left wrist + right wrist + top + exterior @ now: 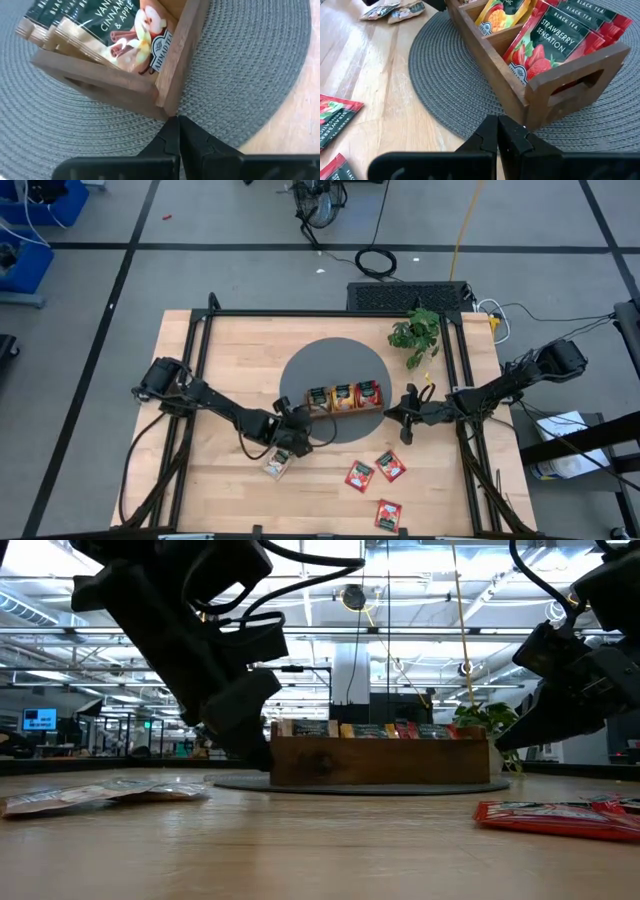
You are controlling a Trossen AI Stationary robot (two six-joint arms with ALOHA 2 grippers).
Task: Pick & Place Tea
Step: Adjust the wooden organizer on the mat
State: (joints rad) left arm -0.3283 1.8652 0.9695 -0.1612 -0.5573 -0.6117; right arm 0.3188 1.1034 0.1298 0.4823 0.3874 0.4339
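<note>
The left gripper (pixel 178 131) is closed on nothing, just off a corner of the wooden tray (pixel 343 408) on the round grey mat (pixel 300 375). The right gripper (pixel 497 131), also closed and empty, sits at the tray's other end. Tea sachets (pixel 343 395) stand in the tray between them; pale ones (pixel 277 466) lie on the desk (pixel 230 360) near the left gripper, red ones (pixel 372 472) near the right.

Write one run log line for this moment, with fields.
left pincer: shut, empty, at tray left end | right pincer: shut, empty, at right end | loose sachets: on table
</note>
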